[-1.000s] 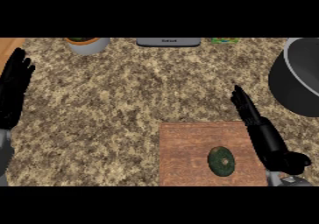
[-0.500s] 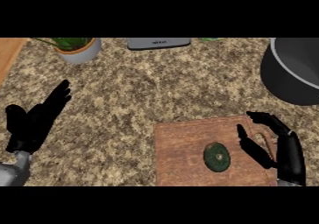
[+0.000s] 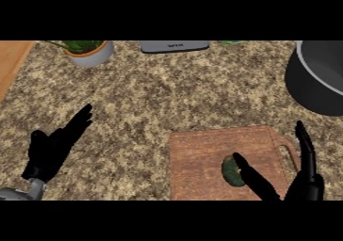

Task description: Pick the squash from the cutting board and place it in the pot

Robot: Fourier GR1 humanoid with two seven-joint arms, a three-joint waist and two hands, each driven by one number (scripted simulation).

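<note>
On the cutting board (image 3: 202, 155), right hand (image 3: 299, 181) spread beside the squash (image 3: 233, 171); left hand (image 3: 56, 148) spread over desk (image 3: 167, 89); appliance (image 3: 175, 45) label unreadable.

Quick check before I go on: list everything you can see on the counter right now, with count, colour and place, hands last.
squash: one, dark green, lying on the cutting board near its lower middle
cutting board: one, brown wood, lower right of the counter, handle hole toward its right edge
pot: one, dark grey, right edge of the view, partly cut off
plant pot: one, pale grey with green leaves, top left
appliance: one, grey, flat, top centre, partly cut off
green item: one, at the top edge; too little shows to identify it
counter: one, speckled brown
left hand: black, open, lower left, off the board
right hand: black, open, thumb by the squash, fingers over the board's right edge
</note>
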